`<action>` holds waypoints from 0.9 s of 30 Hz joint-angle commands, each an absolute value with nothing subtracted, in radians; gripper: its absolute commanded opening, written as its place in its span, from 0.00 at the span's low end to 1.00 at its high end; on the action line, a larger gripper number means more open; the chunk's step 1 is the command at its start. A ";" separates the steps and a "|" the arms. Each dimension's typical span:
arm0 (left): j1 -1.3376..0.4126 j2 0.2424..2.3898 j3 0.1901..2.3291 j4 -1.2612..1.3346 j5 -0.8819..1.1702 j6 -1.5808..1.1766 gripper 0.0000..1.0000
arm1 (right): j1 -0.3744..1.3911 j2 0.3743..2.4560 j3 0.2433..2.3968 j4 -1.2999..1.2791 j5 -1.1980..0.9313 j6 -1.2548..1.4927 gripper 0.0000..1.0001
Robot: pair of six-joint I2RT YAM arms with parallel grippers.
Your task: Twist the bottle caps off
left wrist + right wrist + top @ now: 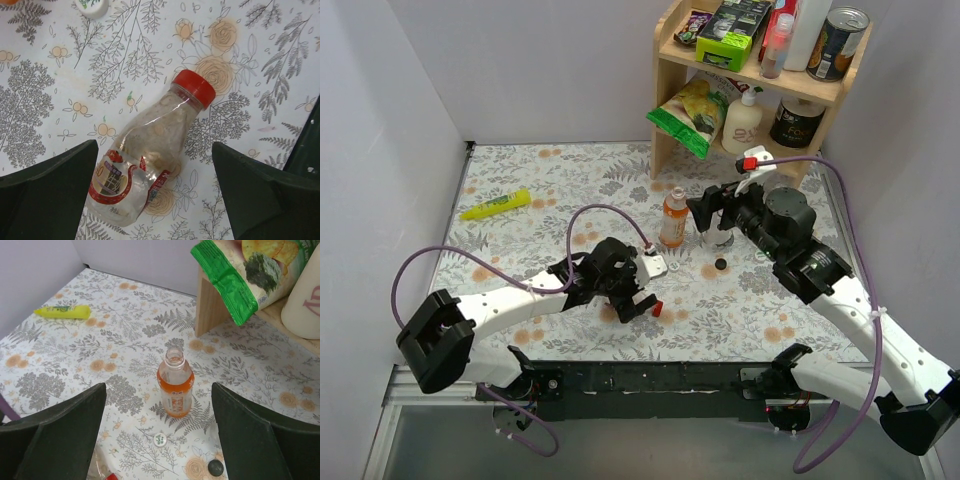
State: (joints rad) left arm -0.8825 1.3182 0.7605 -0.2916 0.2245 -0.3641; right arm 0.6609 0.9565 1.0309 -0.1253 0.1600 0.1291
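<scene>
left tool (155,172) wide over clear, red-capped bottle (145,150) on its side

1. The reddish-labelled bottle (131,176) carries a red and white label with a small picture and some print. It is too crumpled to read.
2. The orange bottle (175,388) has rows of small print on its orange label, none of them legible.
3. A whitish cap (160,439) shows a green mark on top, with no letters to make out.
4. The dark jar (797,123) bears pale lettering, too blurred to read.
5. The lotion bottle (305,297) shows part of a reddish mark, cut off by the frame edge.
6. The yellow tube (62,312) has dark print along its side, too small to read.
</scene>
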 commanded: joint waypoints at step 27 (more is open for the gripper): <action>-1.008 1.369 0.769 -0.221 0.007 -0.454 0.55 | 0.655 0.767 0.968 -0.252 0.042 0.311 0.76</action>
